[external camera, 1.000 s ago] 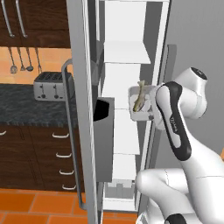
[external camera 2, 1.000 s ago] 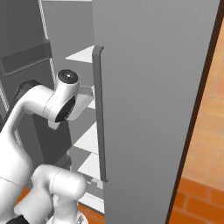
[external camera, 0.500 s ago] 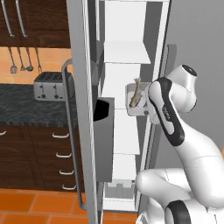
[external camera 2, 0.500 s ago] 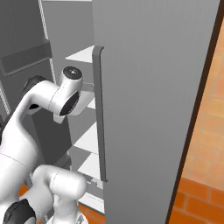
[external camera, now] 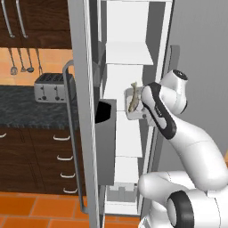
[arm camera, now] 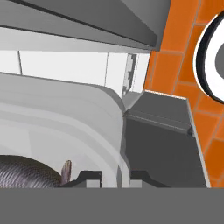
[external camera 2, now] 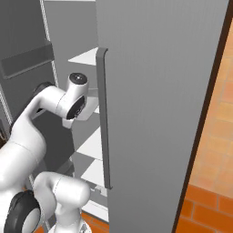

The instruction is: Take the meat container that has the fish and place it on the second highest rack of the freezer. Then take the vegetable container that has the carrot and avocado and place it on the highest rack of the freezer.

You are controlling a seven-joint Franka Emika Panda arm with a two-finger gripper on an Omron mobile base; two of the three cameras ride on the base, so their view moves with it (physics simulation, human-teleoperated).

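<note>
The meat container (external camera: pixel 132 111), a pale tray, carries the fish (external camera: pixel 133 98), which stands slender and brownish above its rim. My gripper (external camera: pixel 142 111) is shut on the tray's right edge and holds it in the freezer (external camera: pixel 127 49) opening, below the upper white shelf. In the hand view the container's curved rim (arm camera: pixel 65 127) runs between my fingertips (arm camera: pixel 89 177), with the fish's body (arm camera: pixel 26 175) at the lower left. The vegetable container with the carrot and avocado is out of view.
The freezer's grey door (external camera: pixel 82 89) stands open on the left with a long handle (external camera: pixel 71 133) and a dark bin (external camera: pixel 105 111). A second grey door (external camera 2: pixel 154 91) closes off the right. Lower shelves (external camera: pixel 128 156) stack beneath. A toaster (external camera: pixel 50 87) sits on the dark counter.
My arm has swung left and carried the container with the fish further into the freezer opening. The grip has not changed.
</note>
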